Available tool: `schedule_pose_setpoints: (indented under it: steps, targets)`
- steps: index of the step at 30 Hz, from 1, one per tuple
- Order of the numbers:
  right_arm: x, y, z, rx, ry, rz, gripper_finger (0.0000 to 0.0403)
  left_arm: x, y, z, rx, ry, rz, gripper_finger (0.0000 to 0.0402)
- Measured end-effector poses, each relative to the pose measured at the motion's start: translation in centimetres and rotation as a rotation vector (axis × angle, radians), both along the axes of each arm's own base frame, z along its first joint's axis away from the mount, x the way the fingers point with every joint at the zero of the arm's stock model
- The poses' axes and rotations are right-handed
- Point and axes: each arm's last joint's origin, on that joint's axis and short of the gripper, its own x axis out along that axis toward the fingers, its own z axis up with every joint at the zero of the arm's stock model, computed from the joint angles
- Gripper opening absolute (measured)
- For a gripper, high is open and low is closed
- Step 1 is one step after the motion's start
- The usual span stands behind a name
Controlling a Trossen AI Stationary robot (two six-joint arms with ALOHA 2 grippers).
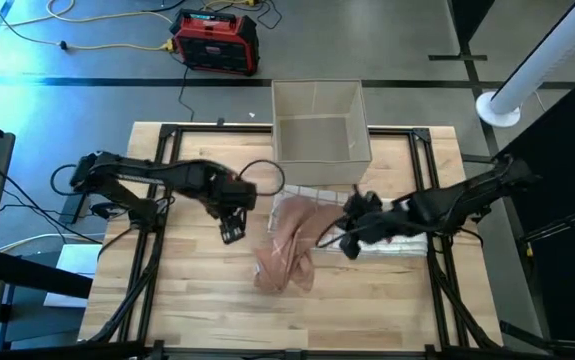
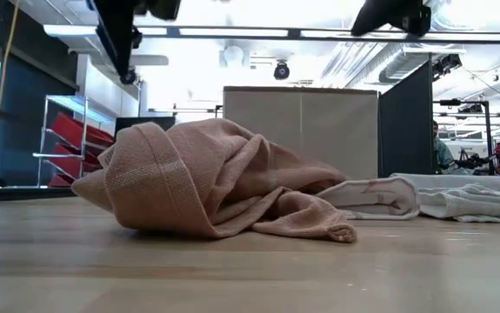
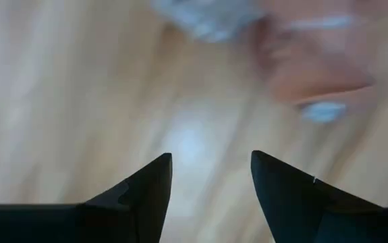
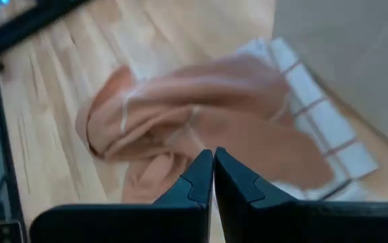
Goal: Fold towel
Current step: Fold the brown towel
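Fingers of the left gripper [image 3: 210, 177] are standing spread over bare wood, grasping nothing, just beside the towel [image 1: 289, 245]. The right gripper [image 4: 213, 169] is hanging clenched and empty above the cloth's other side. That pink towel is lying bunched in a heap near the middle of the table [image 1: 187, 300], partly over a white striped cloth [image 4: 322, 121]; a grey-beige bin [image 1: 319, 122] is sitting behind. Where its corners are hiding is hard to say, the left wrist view being smeared. A blind pinch into that lump could be catching several layers, or the white cloth too, and dragging everything askew.
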Motion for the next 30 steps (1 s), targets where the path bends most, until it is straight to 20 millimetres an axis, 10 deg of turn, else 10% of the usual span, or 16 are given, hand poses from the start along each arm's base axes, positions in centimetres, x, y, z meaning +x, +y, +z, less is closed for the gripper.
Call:
schedule_pose_setpoints:
  steps: [11,30]
  targets:
    - [1.0,1.8,-1.8,-0.019,0.021,-0.017,0.0000,-1.7,-5.6,-6.6,0.304,-0.121,-0.707,0.0191]
    - [1.1,1.6,-1.8,-0.006,0.028,-0.006,0.0000,2.1,-7.5,-12.9,0.377,-0.177,-0.867,0.0164]
